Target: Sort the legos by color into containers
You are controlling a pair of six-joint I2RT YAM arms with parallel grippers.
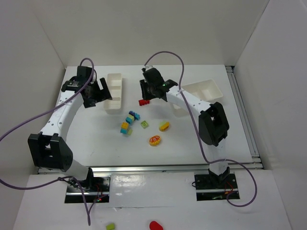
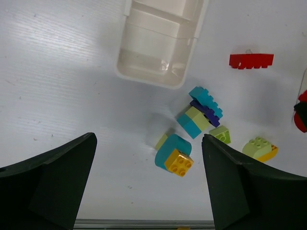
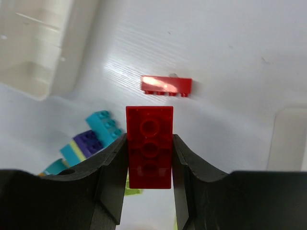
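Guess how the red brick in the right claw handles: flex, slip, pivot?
The red brick looks rigid moulded plastic; probably won't flex in the right claw. Glossy sides, so it may slip. Held across its narrow width, far end protruding; might pivot.

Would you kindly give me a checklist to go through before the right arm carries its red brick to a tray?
1. Right gripper clamped on held red brick: ok.
2. Brick sits straight between the fingers: ok.
3. Left gripper open and empty: ok.
4. Left tray, nearest compartment empty: ok.
5. Held brick clear of the table: ok.
6. All reds gathered: not ok; second red brick lies on the table.
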